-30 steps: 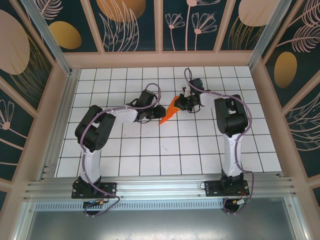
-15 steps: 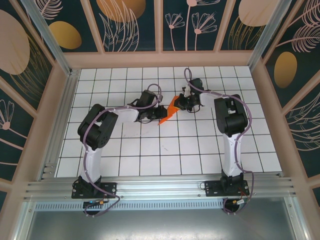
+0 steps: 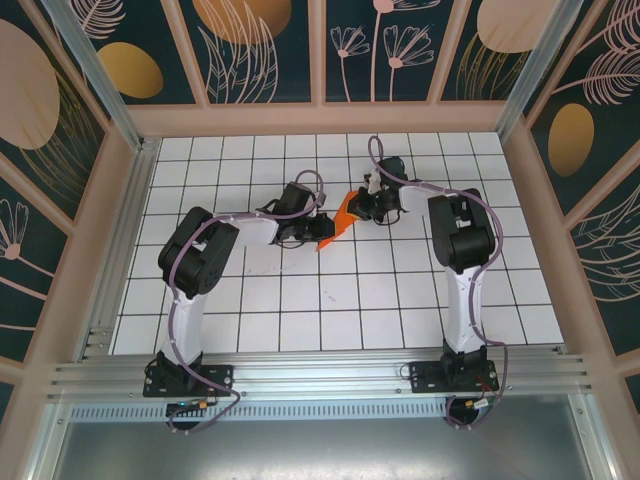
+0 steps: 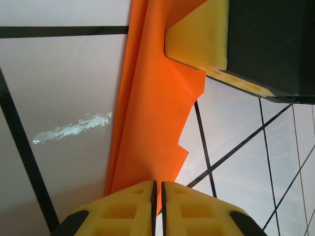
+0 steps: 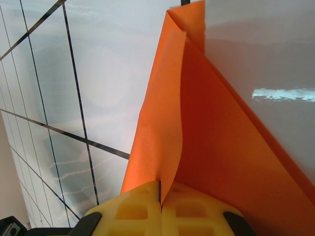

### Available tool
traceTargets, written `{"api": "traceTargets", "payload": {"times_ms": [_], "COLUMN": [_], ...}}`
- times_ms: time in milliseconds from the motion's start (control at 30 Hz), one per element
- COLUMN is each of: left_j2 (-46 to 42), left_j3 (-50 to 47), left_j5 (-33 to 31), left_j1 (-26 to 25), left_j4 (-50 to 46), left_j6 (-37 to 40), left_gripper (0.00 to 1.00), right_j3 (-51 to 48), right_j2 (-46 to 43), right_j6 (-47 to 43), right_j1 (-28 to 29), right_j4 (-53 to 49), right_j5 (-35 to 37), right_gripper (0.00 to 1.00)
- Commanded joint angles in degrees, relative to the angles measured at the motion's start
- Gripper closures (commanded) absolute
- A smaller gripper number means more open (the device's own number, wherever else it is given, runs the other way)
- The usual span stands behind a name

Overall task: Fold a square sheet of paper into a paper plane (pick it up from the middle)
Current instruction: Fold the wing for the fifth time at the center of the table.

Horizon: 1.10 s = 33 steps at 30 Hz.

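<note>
The square sheet of paper [image 3: 341, 216] is bright orange and folded into a narrow pointed shape like the paper plane. It lies between my two grippers, on the white grid table [image 3: 330, 300]. My left gripper [image 3: 317, 229] is slightly open over its lower pointed end; in the left wrist view the paper [image 4: 152, 123] runs down to the nearly touching yellow jaws [image 4: 157, 189]. My right gripper [image 3: 362, 205] is shut on the wider upper end. In the right wrist view a paper flap [image 5: 162, 123] is pinched between the yellow jaws [image 5: 160, 189], and the folded layers fan out beyond them.
The right gripper's yellow finger [image 4: 197, 39] presses on the paper in the left wrist view. Wooden walls with patterned panels [image 3: 260, 50] enclose the table. An aluminium rail [image 3: 320, 375] runs along the near edge by the arm bases.
The left arm's elbow has shifted slightly to the right. The paper and both grippers have stayed almost in place.
</note>
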Motion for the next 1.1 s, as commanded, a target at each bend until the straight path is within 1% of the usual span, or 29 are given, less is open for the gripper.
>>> {"api": "traceTargets", "payload": {"times_ms": [0,67,233,500,700,800,867,1067], "left_j2": [0.1,-0.6,-2.0,-5.0,-5.8,-5.9,-6.0,-9.2], "left_j3": [-2.3,-4.1,-7.3,-10.5,-12.6,-12.3,-11.7,-12.8], "left_j5": [1.2,1.5,1.4,5.6,6.3,5.5,3.7,2.4], "left_j1": [0.1,0.1,0.1,-0.1,-1.1,-2.2,-3.0,-3.2], "left_j4": [-0.2,1.0,0.6,2.4,2.1,-0.2,-3.4,-8.2], "left_j6": [-2.0,-2.9,-2.7,-3.8,-2.8,-1.2,0.6,3.8], "left_gripper": [0.86,0.86,0.86,0.85,0.84,0.84,0.85,0.84], "right_j3": [0.4,0.6,0.6,0.6,1.1,1.1,1.2,1.4], "right_j2": [3.0,3.0,3.2,3.7,4.3,4.5,4.6,4.9], "right_j6": [-0.2,-0.2,0.0,0.8,1.3,1.5,1.6,1.9], "right_j1": [-0.2,-0.1,-0.2,-0.2,-0.1,-0.2,-0.1,-0.2], "right_j4": [-2.8,-2.7,-2.8,-2.8,-2.9,-3.2,-3.2,-3.3], "right_j5": [1.8,1.7,1.9,2.2,2.3,2.6,2.6,2.5], "right_gripper": [0.97,0.97,0.97,0.97,0.98,0.98,0.98,0.98]}}
